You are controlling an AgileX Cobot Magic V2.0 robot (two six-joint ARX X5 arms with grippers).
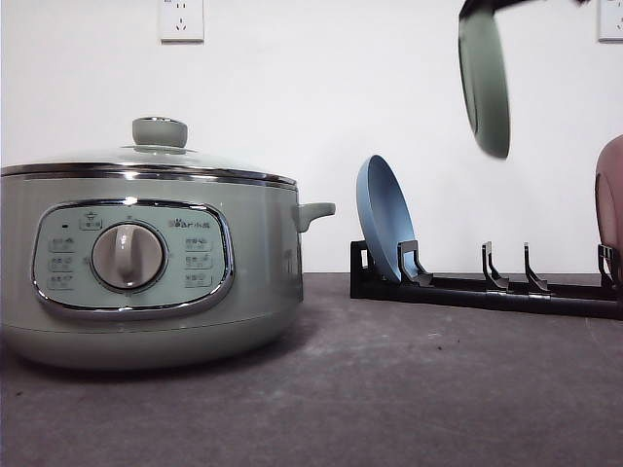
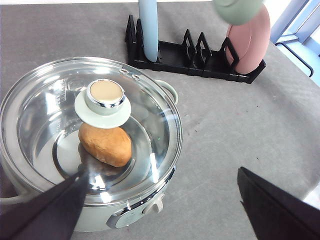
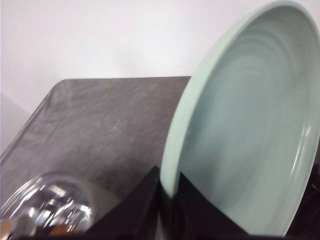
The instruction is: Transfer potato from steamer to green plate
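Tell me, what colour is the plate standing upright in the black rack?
Light blue plate; it shows best in the front view.

Lighting is bright, even and diffuse. In the front view the white wall [image 1: 321, 117] is near overexposed; the steamer [image 1: 146, 263] casts a soft shadow on the tabletop [image 1: 389, 389]. Under the left gripper [image 2: 165, 200], the glass lid [image 2: 90, 130] carries strong white glare streaks. The left gripper's fingers [image 2: 45, 210] are blurred. Held in the right gripper [image 3: 170, 200], the green plate [image 3: 245, 130] is soft-focused, with blown highlights beyond.
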